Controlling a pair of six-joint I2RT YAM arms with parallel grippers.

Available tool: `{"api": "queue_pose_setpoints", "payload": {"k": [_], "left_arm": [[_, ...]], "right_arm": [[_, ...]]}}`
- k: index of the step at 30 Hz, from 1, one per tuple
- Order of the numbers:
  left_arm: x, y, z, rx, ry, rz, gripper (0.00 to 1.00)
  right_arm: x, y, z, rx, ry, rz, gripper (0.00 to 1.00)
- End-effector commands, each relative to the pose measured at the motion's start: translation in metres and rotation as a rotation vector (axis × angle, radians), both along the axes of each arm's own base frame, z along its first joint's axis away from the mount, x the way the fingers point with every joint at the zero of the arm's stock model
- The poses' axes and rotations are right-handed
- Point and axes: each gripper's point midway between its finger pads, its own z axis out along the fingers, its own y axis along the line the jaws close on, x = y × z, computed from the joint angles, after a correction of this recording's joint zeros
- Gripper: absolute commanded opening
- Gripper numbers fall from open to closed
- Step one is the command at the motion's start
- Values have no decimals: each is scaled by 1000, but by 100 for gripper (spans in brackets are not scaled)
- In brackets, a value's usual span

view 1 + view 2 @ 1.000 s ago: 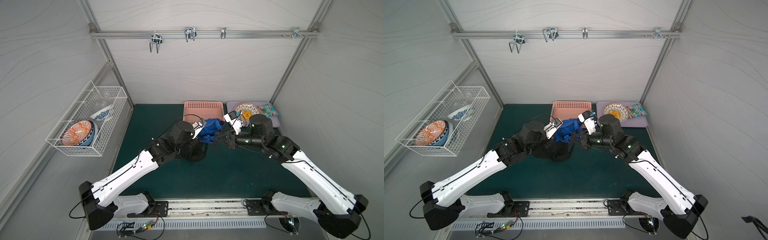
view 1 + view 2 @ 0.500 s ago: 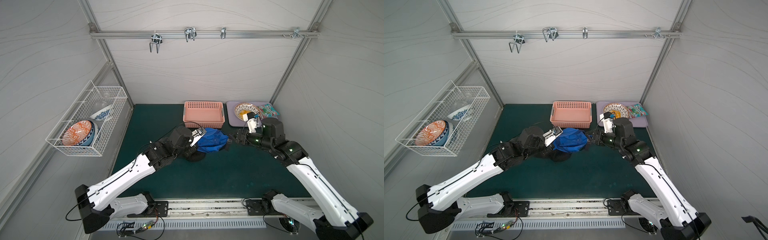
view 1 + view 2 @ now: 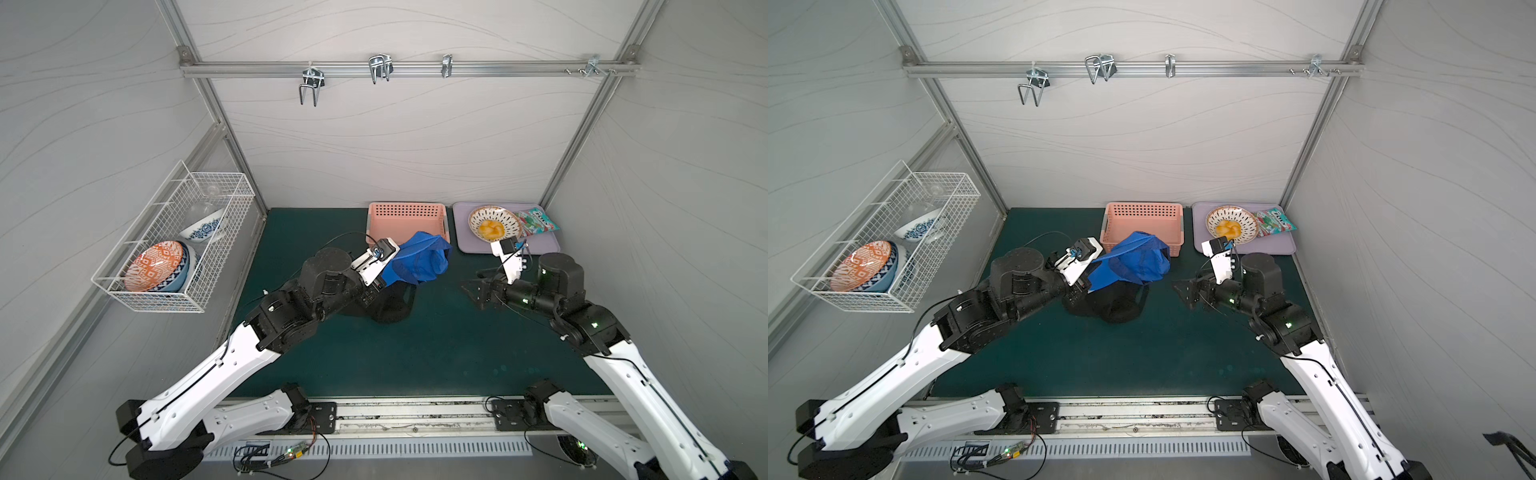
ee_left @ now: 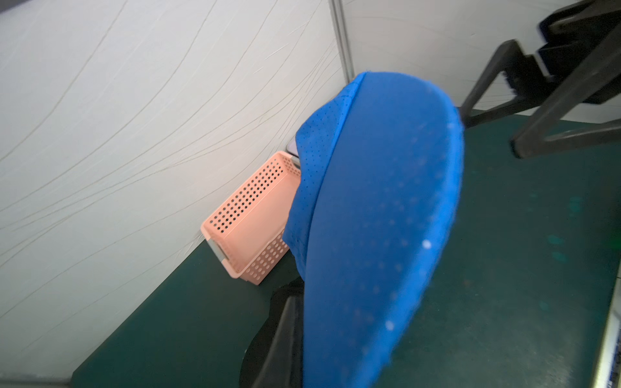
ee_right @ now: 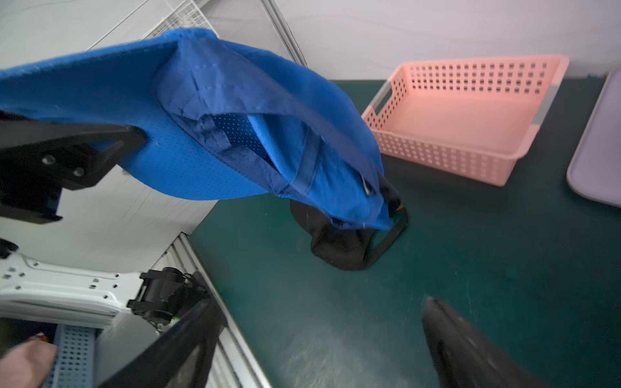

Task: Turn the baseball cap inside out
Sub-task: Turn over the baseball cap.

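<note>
Two arms in a top view | blue cap (image 3: 419, 259) lifted mid-frame, before pink basket (image 3: 405, 216) | left pincer (image 3: 387, 282) clamped on its brim | right pincer (image 3: 471, 284) wide open, empty, right of centre | progress: crown crumpled, lining seams showing, turning seemingly unfinished | change: right pincer released cap, backed away
</note>
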Motion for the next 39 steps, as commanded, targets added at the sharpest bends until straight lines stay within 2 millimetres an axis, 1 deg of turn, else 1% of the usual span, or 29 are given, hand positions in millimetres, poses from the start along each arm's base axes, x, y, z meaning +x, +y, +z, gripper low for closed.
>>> {"api": "queue_pose_setpoints", "payload": {"k": [1, 3, 5, 7, 9, 10, 12, 15, 18, 24, 26, 27, 30, 32, 34, 35, 36, 37, 39], "left_arm": [[-21, -11, 44, -79, -60, -145, 0], [-29, -13, 49, -77, -34, -191, 0], [-36, -13, 55, -70, -20, -225, 0], [-41, -12, 60, -71, -12, -247, 0], [-45, -12, 63, -75, -3, -258, 0], [-46, -12, 64, -80, 4, -263, 0], [-48, -14, 67, -93, 22, -273, 0], [-49, -17, 69, -111, 40, -281, 0], [-47, -19, 69, -118, 45, -279, 0], [-47, -24, 69, -131, 68, -290, 0], [-47, -25, 68, -133, 73, -293, 0], [-48, -25, 69, -134, 73, -296, 0], [-48, -25, 69, -137, 75, -298, 0], [-49, -25, 68, -134, 79, -301, 0], [-49, -25, 67, -128, 83, -299, 0], [-48, -25, 66, -127, 83, -293, 0], [-45, -23, 66, -125, 79, -279, 0], [-40, -21, 64, -119, 71, -249, 0], [-22, -12, 59, -99, 35, -143, 0]], "right_arm": [[-8, 6, 37, 17, -247, 110, 94], [-16, 6, 47, 25, -254, 171, 90], [-27, 5, 55, 56, -224, 242, 83], [-31, -3, 62, 80, -212, 244, 73], [-34, -10, 68, 93, -236, 222, 62], [-34, -13, 69, 92, -253, 206, 59], [-30, -16, 70, 86, -273, 172, 55], [-27, -14, 74, 94, -287, 165, 52], [-25, -12, 77, 83, -324, 153, 51], [-24, -2, 72, 26, -347, 162, 49], [-23, 0, 70, 9, -358, 156, 47], [-21, 0, 68, -5, -364, 141, 45], [-12, -4, 62, -46, -381, 90, 35], [-8, -6, 61, -61, -395, 71, 30], [-5, -5, 59, -67, -402, 65, 21], [-3, -5, 58, -71, -400, 61, 13], [-1, -6, 57, -80, -395, 52, 3], [1, -7, 57, -89, -391, 40, 0], [6, -13, 56, -113, -397, -18, 0]]}}
